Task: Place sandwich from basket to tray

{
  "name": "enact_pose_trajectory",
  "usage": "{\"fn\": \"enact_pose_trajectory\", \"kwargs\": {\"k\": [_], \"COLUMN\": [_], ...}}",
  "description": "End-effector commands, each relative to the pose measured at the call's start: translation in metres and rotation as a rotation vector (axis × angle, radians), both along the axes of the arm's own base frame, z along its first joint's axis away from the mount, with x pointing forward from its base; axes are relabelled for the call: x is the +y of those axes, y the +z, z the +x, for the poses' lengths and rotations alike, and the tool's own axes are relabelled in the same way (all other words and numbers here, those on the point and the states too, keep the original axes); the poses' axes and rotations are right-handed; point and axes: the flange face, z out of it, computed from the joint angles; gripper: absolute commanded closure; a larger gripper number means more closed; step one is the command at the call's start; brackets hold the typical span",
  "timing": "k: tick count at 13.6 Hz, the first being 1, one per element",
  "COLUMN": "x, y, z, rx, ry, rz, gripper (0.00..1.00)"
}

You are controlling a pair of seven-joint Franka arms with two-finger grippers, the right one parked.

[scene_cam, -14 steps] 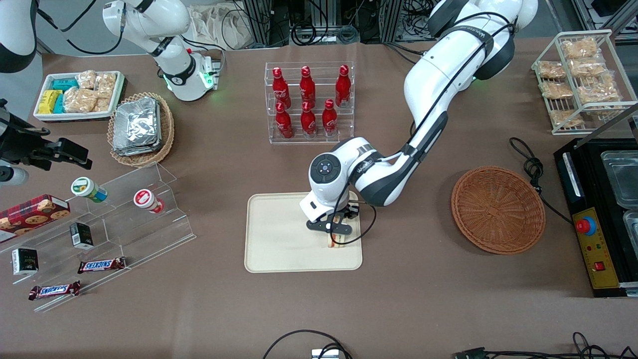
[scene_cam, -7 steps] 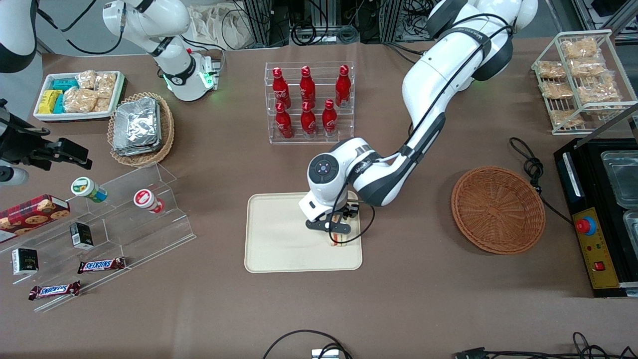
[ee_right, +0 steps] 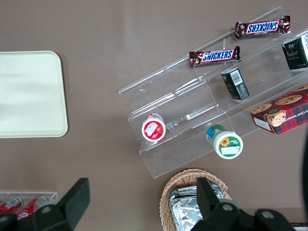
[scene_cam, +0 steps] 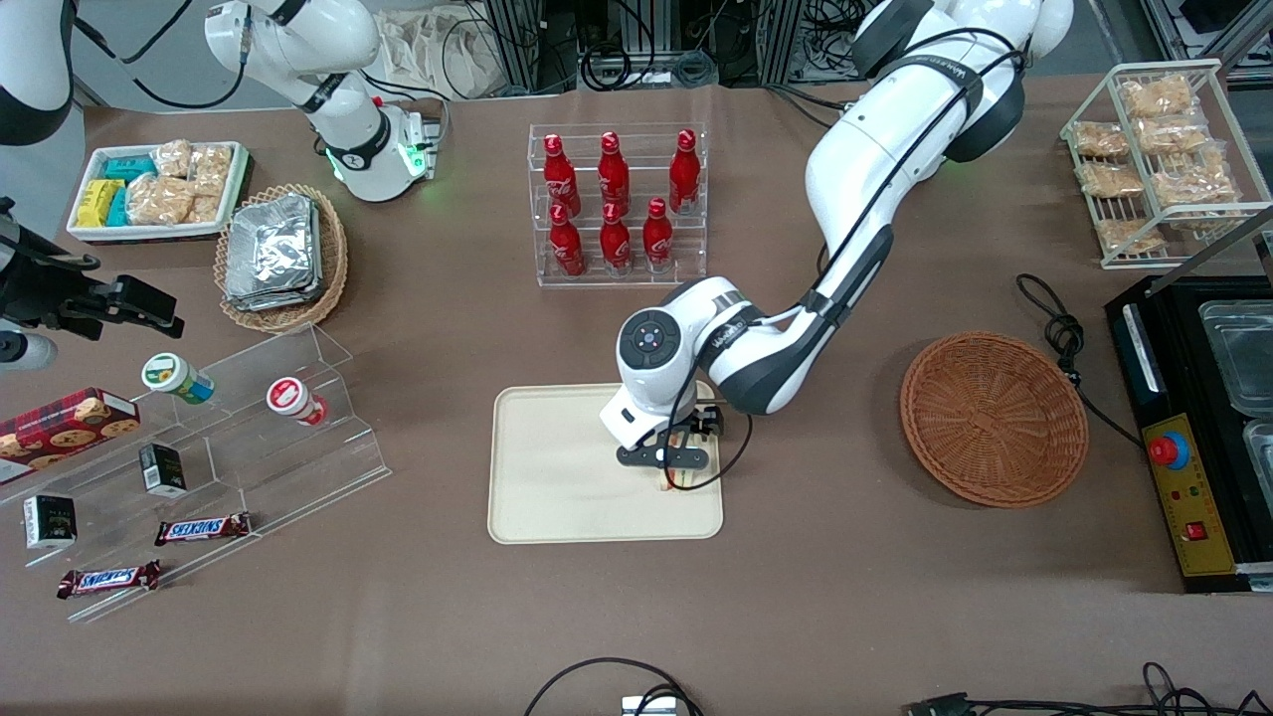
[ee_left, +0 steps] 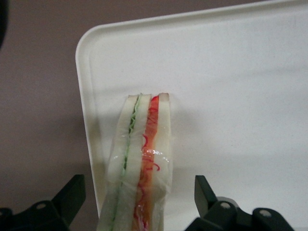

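Lifted slightly, the gripper [scene_cam: 672,467] spreads wide around the soft layered sandwich [ee_left: 139,168], released on the smooth tray [scene_cam: 557,477].

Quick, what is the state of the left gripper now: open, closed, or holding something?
Left gripper: open over the tray, fingers apart on either side of the sandwich, not clamping it.

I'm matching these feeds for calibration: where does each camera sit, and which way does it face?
Front view: high, facing both arms, looking down on the table; end effector over the tray.
Left wrist view: on the working arm, looking down at the sandwich between open fingers.
Right wrist view: on the parked arm, looking down.
All three share the tray.
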Motion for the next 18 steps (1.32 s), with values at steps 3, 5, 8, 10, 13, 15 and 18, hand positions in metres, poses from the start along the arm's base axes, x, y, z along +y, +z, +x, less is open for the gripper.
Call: {"fn": "enact_pose_trajectory", "kwargs": {"k": [3,5,8,10,13,15,18], "x": [0.043,0.08,0.134,0.169,0.236,0.284,0.332], "y": [0.068,0.116,0.172,0.206,0.257,0.284,0.314], "z": [0.031,0.049,0.068,0.076,0.083,0.078,0.073], "rx": [-0.058,-0.085,-0.109,-0.13,-0.062,0.003,0.051], "ry": [0.139,0.199,0.278,0.308,0.264,0.215,0.16], "rz": [0.039,0.047,0.06,0.068,0.007,0.003,-0.056], "gripper": [0.0,0.0,0.0,0.0,0.0,0.0,0.0]}}
